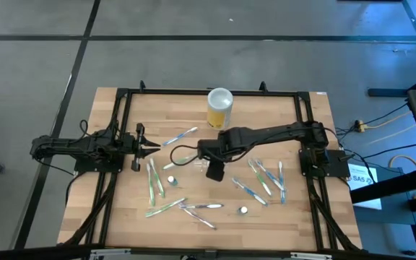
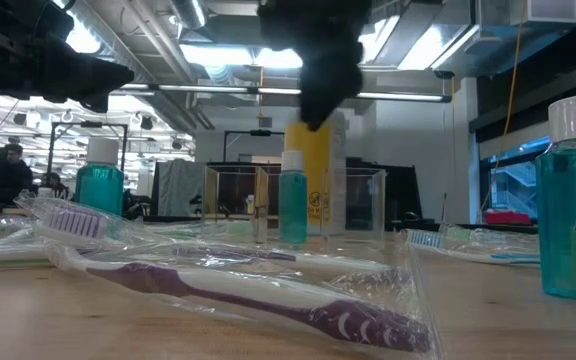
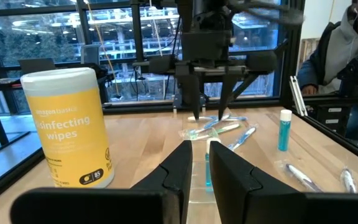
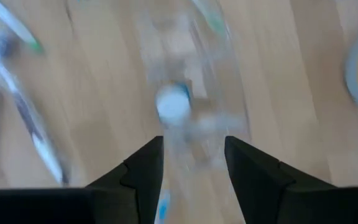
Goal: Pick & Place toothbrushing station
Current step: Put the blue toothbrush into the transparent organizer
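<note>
While the left gripper [image 1: 154, 149] waits raised at the table's left side, fingers nearly together and empty, the right arm reaches across the centre, its right gripper [image 1: 197, 160] pointing down with fingers parted above the small clear see-through plastic container [image 2: 298, 205]. Standing inside that container is a little teal bottle with a white cap [image 2: 292, 196]. Behind it stands a yellow cylindrical wipes canister [image 1: 219, 107].
</note>
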Tool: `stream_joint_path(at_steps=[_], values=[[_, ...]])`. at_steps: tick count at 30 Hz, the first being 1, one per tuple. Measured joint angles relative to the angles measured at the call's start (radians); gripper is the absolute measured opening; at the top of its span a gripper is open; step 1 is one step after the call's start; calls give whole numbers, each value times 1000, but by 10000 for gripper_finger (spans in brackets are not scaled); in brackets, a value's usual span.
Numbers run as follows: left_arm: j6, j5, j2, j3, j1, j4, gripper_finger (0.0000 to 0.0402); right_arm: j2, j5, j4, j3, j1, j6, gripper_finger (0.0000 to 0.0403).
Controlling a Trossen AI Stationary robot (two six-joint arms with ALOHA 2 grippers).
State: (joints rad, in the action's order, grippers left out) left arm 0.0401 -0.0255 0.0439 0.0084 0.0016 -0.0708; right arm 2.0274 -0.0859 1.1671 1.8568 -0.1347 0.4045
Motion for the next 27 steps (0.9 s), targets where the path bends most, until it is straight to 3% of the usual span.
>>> stream_joint_path(at_steps=[7, 14, 22, 27], values=[[19, 0, 0, 0, 0, 0, 54, 0, 0, 249, 98, -39, 115, 160], [26, 0, 0, 0, 0, -3, 53, 0, -7, 402, 107, -65, 154, 143], [26, -14, 0, 0, 0, -16, 52, -29, -70, 403, 105, -108, 116, 139], [25, -18, 0, 0, 0, -16, 54, -114, -127, 403, 60, -147, 116, 139]])
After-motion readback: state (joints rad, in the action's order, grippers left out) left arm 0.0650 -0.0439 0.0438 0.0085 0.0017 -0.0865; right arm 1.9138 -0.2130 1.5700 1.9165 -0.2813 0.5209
